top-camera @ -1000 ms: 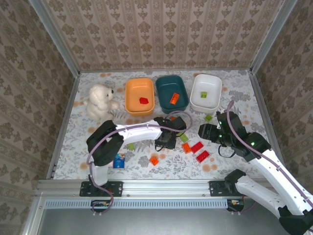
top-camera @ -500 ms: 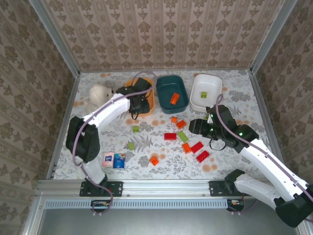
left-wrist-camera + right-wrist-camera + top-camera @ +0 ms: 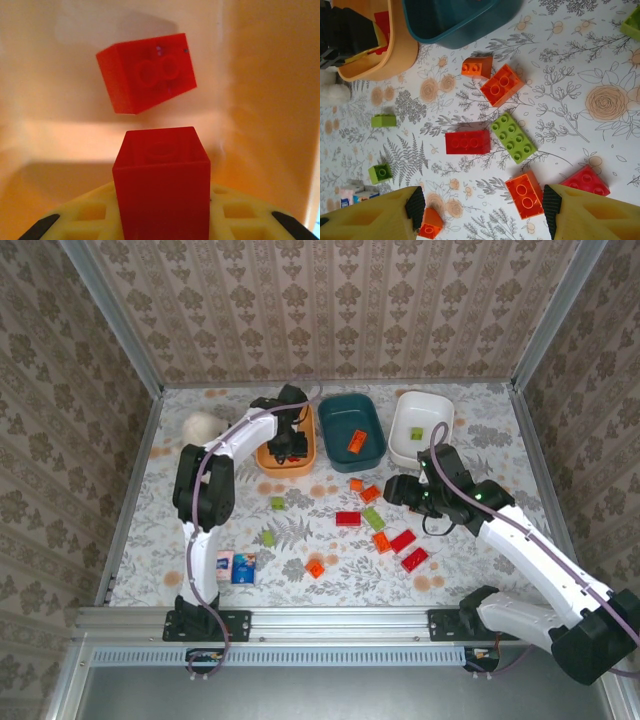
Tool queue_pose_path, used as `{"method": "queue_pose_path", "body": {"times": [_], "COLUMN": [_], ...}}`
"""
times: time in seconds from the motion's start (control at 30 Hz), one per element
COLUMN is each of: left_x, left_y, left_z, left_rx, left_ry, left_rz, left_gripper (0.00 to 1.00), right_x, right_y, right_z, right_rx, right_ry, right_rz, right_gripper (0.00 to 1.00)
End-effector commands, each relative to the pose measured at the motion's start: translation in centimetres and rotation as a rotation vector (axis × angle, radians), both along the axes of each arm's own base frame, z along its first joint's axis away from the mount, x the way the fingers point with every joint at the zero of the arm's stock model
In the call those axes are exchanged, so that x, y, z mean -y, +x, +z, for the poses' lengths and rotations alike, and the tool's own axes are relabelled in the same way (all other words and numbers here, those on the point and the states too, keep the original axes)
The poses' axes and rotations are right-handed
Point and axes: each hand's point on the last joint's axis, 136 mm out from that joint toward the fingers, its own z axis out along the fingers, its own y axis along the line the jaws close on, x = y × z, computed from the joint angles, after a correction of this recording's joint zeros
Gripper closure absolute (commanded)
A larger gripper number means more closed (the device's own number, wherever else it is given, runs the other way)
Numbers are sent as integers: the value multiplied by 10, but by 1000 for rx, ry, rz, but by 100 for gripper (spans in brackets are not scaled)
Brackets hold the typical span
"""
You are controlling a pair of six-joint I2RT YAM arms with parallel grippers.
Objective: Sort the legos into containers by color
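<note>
My left gripper (image 3: 288, 448) reaches down into the orange bowl (image 3: 268, 458) and is shut on a red lego (image 3: 161, 185). Another red lego (image 3: 146, 72) lies on the bowl floor just beyond it. My right gripper (image 3: 396, 490) hangs open above the loose legos, its fingers (image 3: 415, 207) spread wide. Under it lie a red lego (image 3: 467, 142), a green one (image 3: 513, 137) and an orange one (image 3: 524, 194). The teal bowl (image 3: 350, 400) holds an orange lego (image 3: 356, 441). A green lego (image 3: 416, 432) sits in the white bowl (image 3: 432, 405).
More legos lie scattered mid-table: orange ones (image 3: 370, 493), red ones (image 3: 414, 559), small green ones (image 3: 267, 538). A white bear (image 3: 200, 425) sits left of the orange bowl, partly behind my left arm. A pink-and-blue packet (image 3: 237, 566) lies near the front left.
My left arm swung from the middle of the table up to the orange bowl, carrying a red lego. My right gripper shifted left and now hangs over the scattered legos.
</note>
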Motion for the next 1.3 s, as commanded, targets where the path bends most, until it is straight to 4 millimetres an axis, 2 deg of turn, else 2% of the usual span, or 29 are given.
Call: {"method": "queue_pose_path", "body": {"times": [0.0, 0.1, 0.23, 0.37, 0.47, 0.63, 0.83, 0.97, 1.1, 1.27], "left_x": [9, 13, 16, 16, 17, 17, 10, 1, -9, -20], "left_y": [-7, -11, -13, -12, -10, -9, -26, -47, -64, -78], "left_z": [2, -7, -9, 4, 23, 59, 100, 113, 122, 131], "left_rx": [-42, -82, -102, -83, -43, 33, 141, 173, 204, 232], "left_ry": [-52, -86, -111, -127, -146, -184, -249, -269, -282, -285], "left_rz": [-23, -27, -28, -19, -14, -10, 15, 33, 50, 63], "left_gripper": [72, 68, 54, 41, 36, 33, 33, 33, 32, 33], "right_x": [3, 9, 39, 71, 87, 90, 94, 99, 103, 105], "right_y": [7, 8, 3, 5, 18, 52, 83, 105, 115, 127], "right_z": [6, 0, -21, -43, -60, -83, -111, -116, -131, -140], "right_rx": [13, -9, -95, -162, -178, -183, -225, -192, -233, -235], "right_ry": [10, -16, -120, -157, -167, -239, -302, -302, -325, -316], "right_rz": [-33, -61, -185, -309, -348, -292, -292, -328, -345, -364], "right_gripper": [33, 33, 33, 33, 30, 22, 20, 19, 20, 27]}}
